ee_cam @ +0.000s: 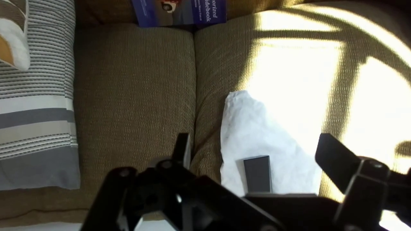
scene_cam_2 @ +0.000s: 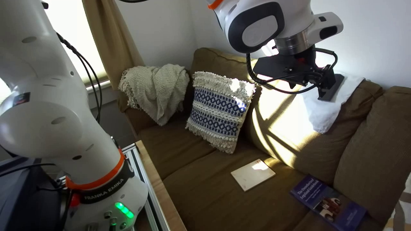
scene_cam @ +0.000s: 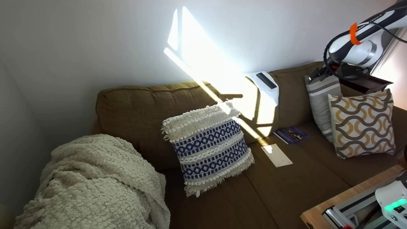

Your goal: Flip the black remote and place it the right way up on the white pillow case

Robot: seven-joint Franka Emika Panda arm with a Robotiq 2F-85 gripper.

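A rectangular, black, plastic-looking remote (ee_cam: pixel 257 174) is already laid on the draped white cloth pillow case (ee_cam: pixel 247 131), but, no buttons being discernible, the flip is judged undone, with nothing grasped by the wide-parted black gripper (ee_cam: pixel 253 141) poised clear of the pillow case.

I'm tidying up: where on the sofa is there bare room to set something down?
The seat is bare between the board, book, patterned pillow and table, and between the fringed cushion and table. Bare backrest separates the striped pillow from the pillow case. Crowded: where the two pillows overlap, and the pillow case, bearing the remote and facing the open gripper.
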